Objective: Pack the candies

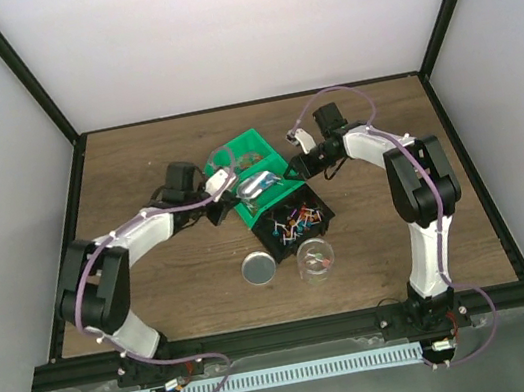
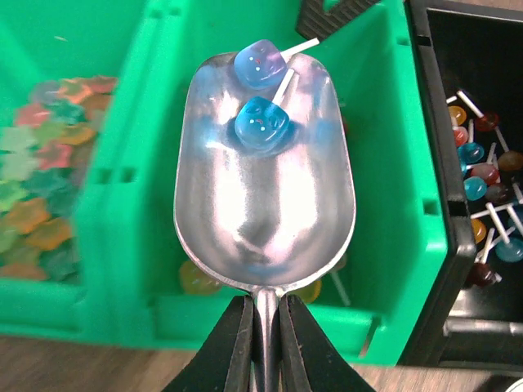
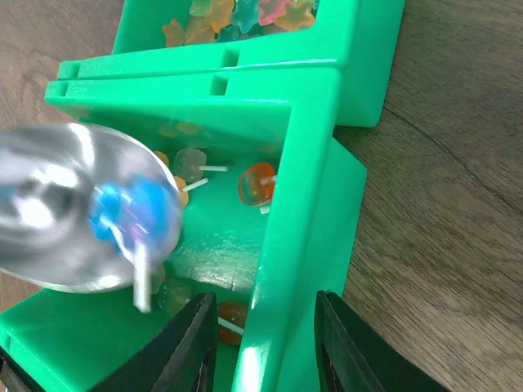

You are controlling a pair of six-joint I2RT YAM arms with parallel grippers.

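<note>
The candies are small lollipops on white sticks, heaped in a black bin (image 1: 292,221), and they also show in the left wrist view (image 2: 486,188). My left gripper (image 2: 265,302) is shut on the handle of a metal scoop (image 2: 261,188). The scoop holds two blue candies (image 2: 263,124) above the green bin (image 2: 131,196). My right gripper (image 3: 263,298) is open. Its jaws straddle the green bin's side wall (image 3: 306,188), with a gap on the inner side. A clear cup (image 1: 316,260) stands in front of the black bin with a few candies inside.
A round grey lid (image 1: 259,269) lies left of the cup. The green bin's other compartment holds star-shaped gummies (image 2: 41,180). A few loose lollipops (image 3: 257,184) lie on the floor of the green bin under the scoop. Black frame posts edge the table.
</note>
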